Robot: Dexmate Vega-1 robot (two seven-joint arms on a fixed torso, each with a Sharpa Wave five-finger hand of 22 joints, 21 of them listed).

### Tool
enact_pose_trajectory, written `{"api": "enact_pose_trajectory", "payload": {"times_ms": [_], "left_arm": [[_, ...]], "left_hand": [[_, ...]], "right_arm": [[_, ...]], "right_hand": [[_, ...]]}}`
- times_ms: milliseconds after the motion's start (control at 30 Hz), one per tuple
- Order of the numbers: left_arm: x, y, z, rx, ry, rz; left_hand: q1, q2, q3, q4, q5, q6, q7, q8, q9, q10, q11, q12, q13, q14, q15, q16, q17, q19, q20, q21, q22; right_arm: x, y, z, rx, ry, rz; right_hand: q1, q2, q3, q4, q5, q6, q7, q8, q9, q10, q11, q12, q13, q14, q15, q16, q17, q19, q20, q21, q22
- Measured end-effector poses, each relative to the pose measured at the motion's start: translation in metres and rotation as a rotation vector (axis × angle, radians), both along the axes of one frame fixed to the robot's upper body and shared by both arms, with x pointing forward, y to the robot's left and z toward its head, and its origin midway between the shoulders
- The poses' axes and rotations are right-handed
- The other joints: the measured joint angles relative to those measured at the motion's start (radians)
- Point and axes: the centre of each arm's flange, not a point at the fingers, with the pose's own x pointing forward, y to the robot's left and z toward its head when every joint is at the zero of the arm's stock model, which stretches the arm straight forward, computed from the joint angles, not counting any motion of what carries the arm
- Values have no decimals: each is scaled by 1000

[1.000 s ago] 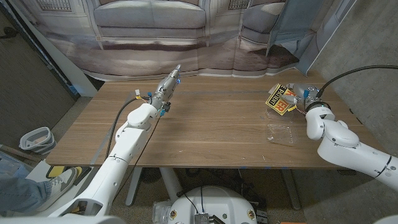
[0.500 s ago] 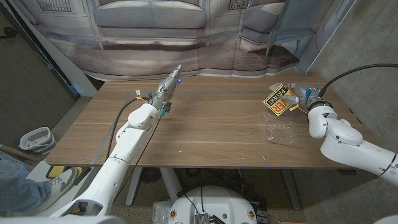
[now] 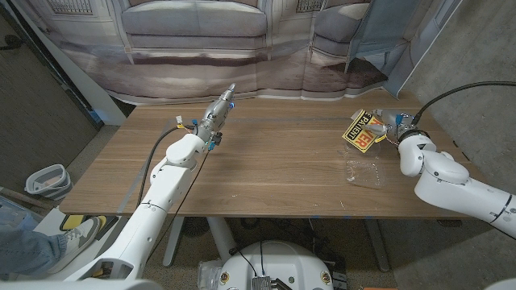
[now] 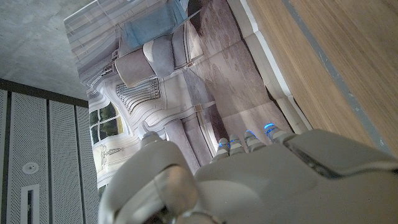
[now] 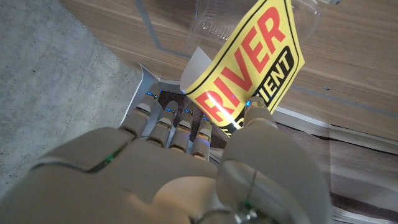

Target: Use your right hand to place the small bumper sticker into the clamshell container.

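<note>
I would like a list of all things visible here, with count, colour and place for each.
sticker: one, yellow with red and black lettering, held above the table's far right part by the right hand.
clamshell: one, clear plastic, on the table's right side, nearer the robot than the sticker.
table: one, brown wood, across the middle.
backdrop: one, grey printed cloth, behind the table.
bin: one, grey, on the floor at the left.
left hand: one, silver-grey, over the table's far edge, holding nothing.
right hand: one, silver-grey, far right, pinching the sticker.
</note>
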Motion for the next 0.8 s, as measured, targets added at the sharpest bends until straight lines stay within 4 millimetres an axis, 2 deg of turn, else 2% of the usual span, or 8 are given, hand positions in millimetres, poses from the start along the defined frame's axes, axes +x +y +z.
{"api": "enact_pose_trajectory", "payload": {"times_ms": [333,633,800], "left_arm": [[4,1,0,2,7,0],[7,1,1,4,5,-6],[8,1,2,4,2,-9]], "left_hand": [[0,0,0,0,0,0,0,0,0,0,0,0,0,0,0,0,0,0,0,0,0],[0,0,-4,4,0,0,0,0,0,0,0,0,0,0,0,0,0,0,0,0,0],[0,0,-4,4,-4,0,0,0,0,0,0,0,0,0,0,0,0,0,0,0,0]], "right_arm": [[4,-1,0,15,29,1],[6,-3,1,27,56,2],[6,-4,1,32,67,2]], "right_hand": [[-33,-9,-17,11,0,-17,7,0,0,-19,8,0,0,-21,11,0,-2,-22,10,-5,-1],[-81,-43,-47,26,8,-50,15,0,0,-54,18,0,0,-52,30,0,-2,-39,29,-8,-5],[-97,-49,-53,31,14,-62,20,0,-5,-66,20,0,0,-57,36,0,-2,-46,36,-8,-5]]}}
